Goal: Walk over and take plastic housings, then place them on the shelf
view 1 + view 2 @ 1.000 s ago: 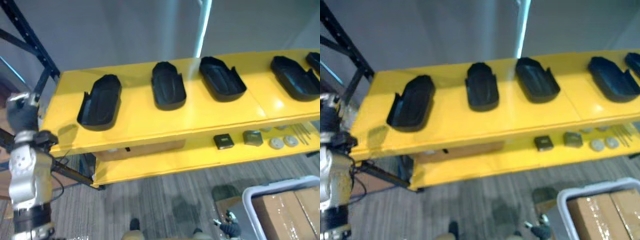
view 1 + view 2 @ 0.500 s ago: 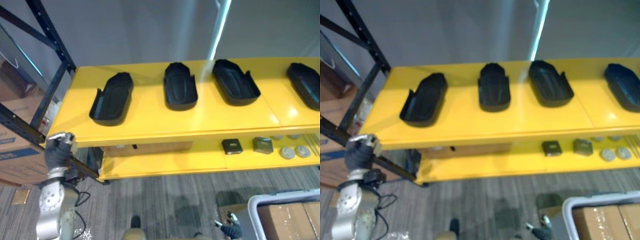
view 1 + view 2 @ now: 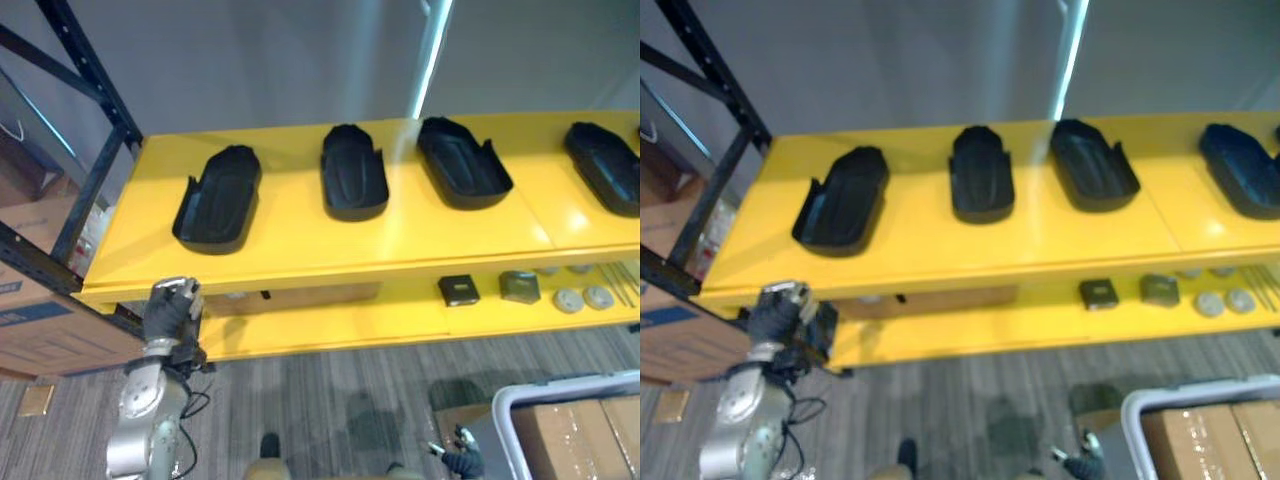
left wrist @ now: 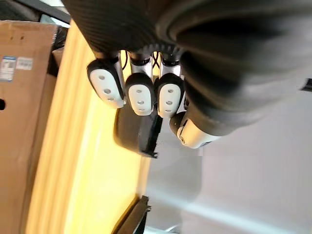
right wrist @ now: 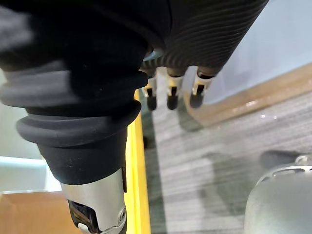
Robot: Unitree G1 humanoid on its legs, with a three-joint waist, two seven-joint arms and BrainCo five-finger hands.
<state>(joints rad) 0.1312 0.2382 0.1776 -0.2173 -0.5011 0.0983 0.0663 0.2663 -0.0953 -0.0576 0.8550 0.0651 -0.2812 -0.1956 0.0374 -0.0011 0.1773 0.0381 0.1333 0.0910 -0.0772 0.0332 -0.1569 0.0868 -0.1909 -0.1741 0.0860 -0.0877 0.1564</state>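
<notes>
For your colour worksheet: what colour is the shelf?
Yellow; the shelf shows best in the left eye view.

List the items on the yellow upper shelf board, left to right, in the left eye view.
leftmost black plastic housing, slanted → second black plastic housing → third black plastic housing → fourth black plastic housing, near the right edge

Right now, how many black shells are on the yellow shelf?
4 along the top shelf: leftmost housing, second, third, fourth at the right edge; more may sit beyond.
</notes>
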